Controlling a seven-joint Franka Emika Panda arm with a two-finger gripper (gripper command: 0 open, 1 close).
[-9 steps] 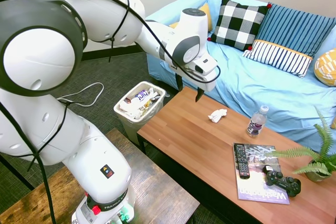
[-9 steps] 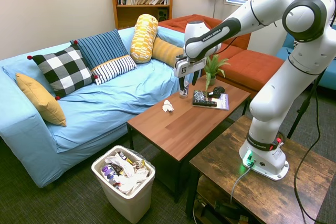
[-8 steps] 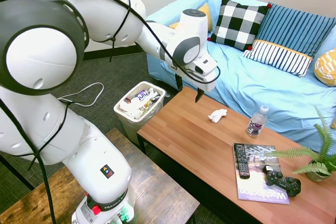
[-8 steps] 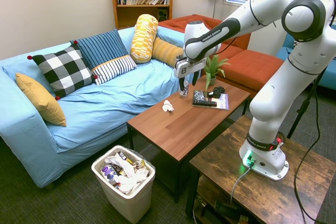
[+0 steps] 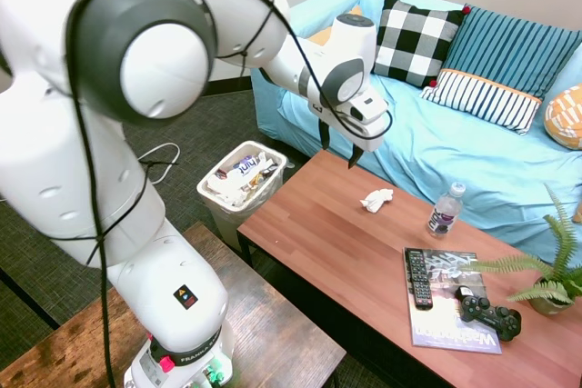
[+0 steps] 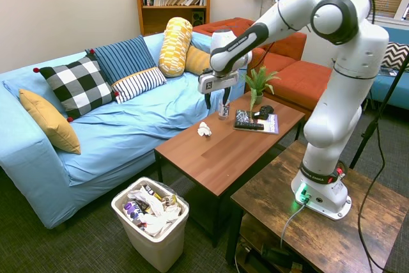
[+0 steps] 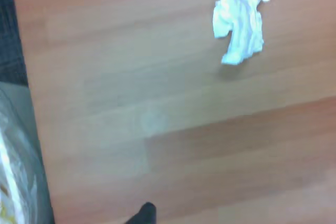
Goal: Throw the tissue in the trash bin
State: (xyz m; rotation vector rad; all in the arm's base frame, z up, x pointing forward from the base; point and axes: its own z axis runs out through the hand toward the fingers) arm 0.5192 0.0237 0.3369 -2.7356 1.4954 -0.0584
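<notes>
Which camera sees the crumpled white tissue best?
The wrist view: the tissue fills a large patch there, close up, alone on the wooden table, though a little blurry. Both outside views show it only as a small white wad on the table, with the claw above and apart.

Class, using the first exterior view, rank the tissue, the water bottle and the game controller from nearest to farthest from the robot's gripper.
1. The tissue: on the coffee table, just below and beside the gripper.
2. The water bottle: upright near the table's sofa-side edge, beyond the tissue.
3. The game controller: on the magazine at the table's far end, by the plant.
</notes>
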